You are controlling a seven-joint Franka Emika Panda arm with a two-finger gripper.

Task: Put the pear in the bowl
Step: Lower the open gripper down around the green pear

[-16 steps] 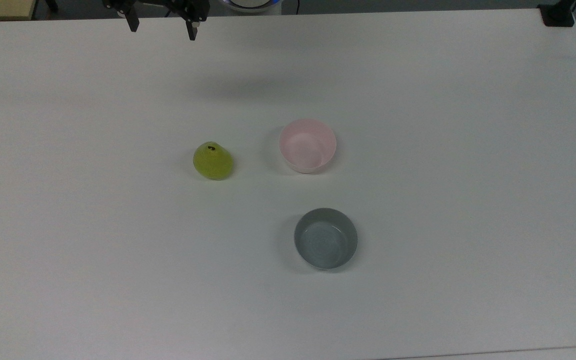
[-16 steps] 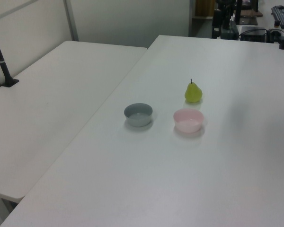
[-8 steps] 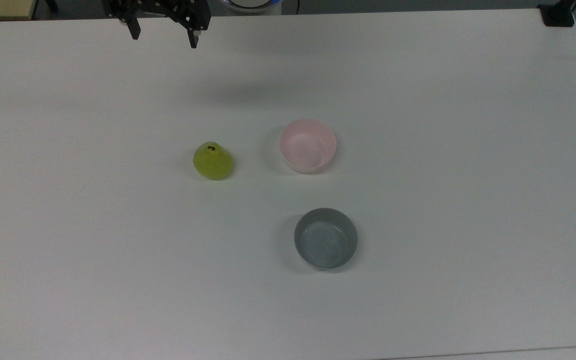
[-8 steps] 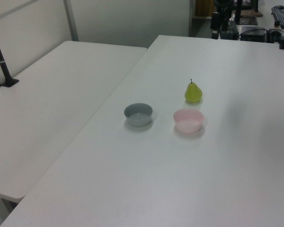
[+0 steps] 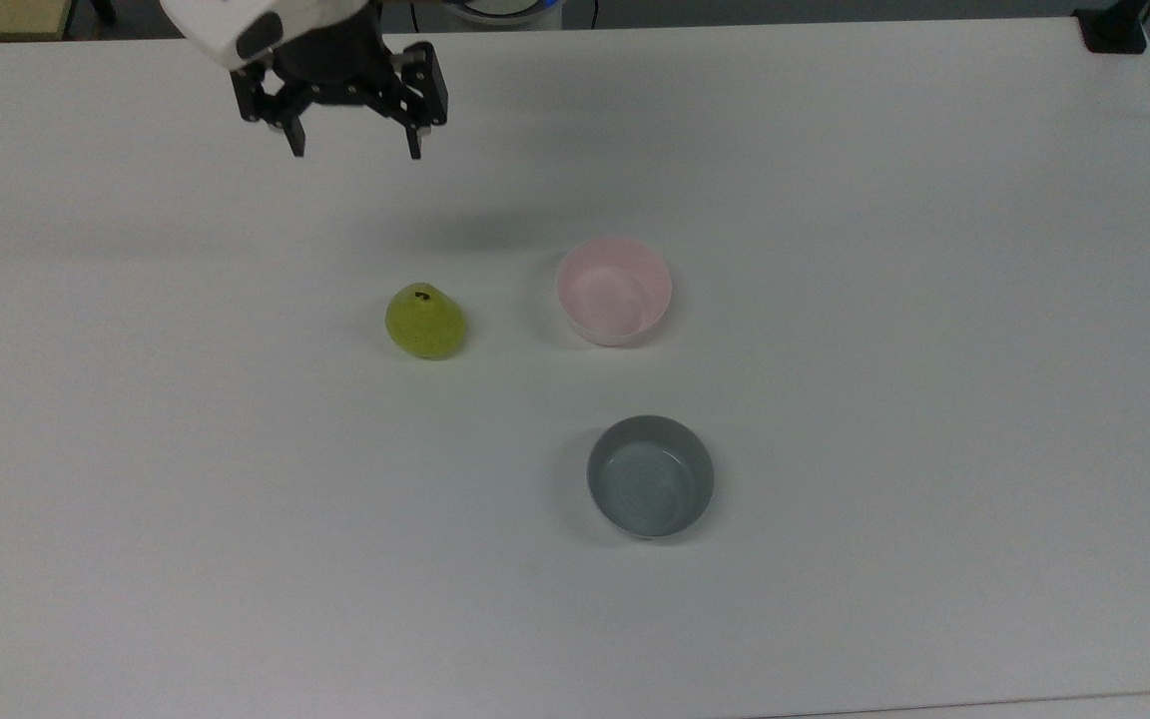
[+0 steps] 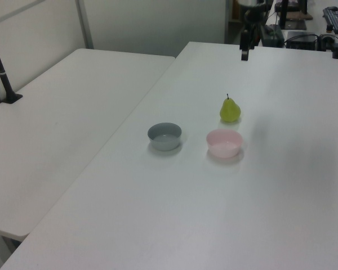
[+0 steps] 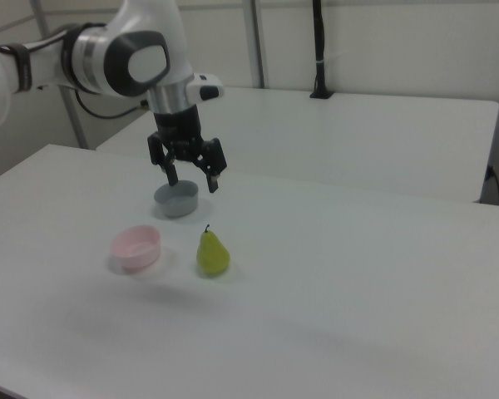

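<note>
The gripper [image 5: 353, 153] is hanging with fingers spread, empty, near the table's [image 5: 934, 300] far edge in the top view. The pear [image 5: 424, 322] is apparently standing upright mid-table, beside the bowl [image 5: 614, 291].

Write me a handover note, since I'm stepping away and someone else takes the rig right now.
Gripper: open, empty, in the air toward the table's far edge in the top view.
Pear: upright on the table, untouched.
Pink bowl: empty, to the top view's right of the pear, apart from it.
Grey bowl: empty, not the target.
Done: nothing grasped.
Left: lower onto the pear, grip it, carry it and release it in the pink bowl.
</note>
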